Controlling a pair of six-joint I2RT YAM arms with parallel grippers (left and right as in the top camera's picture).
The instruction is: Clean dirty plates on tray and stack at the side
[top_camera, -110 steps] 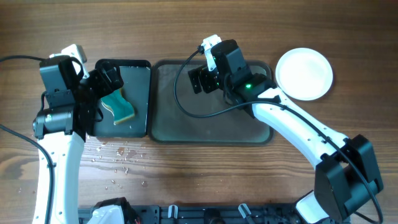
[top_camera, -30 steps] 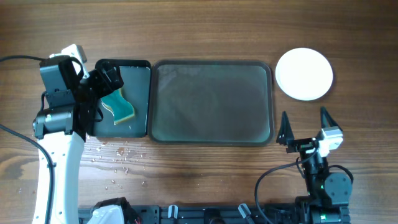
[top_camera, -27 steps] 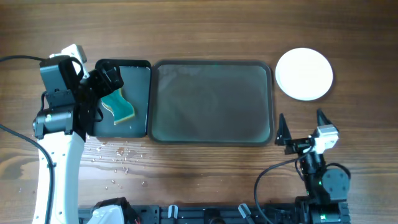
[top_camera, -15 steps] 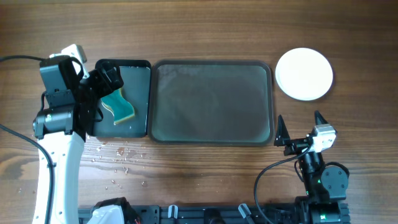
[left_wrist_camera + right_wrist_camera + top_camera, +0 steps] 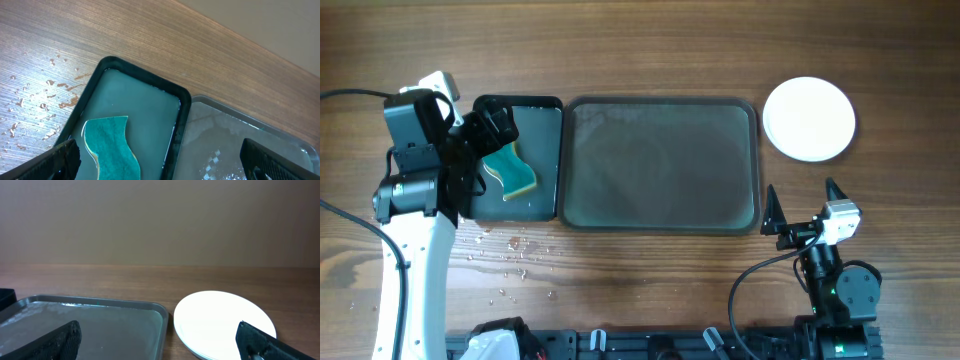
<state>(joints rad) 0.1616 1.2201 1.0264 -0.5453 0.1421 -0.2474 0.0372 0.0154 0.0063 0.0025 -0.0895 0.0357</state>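
Plates off the tray, both arms empty-handed

The large dark grey rectangular tray holds no plates; the round white plates sit stacked on the wooden table just right of it, too flush to count. The right gripper hovers near the front edge, fingers spread. The left gripper, also spread, hovers over the green-yellow sponge in the narrow black tray. By my judgement, a careless right-arm sweep could knock the stack, and the spilled water droplets invite slipping.
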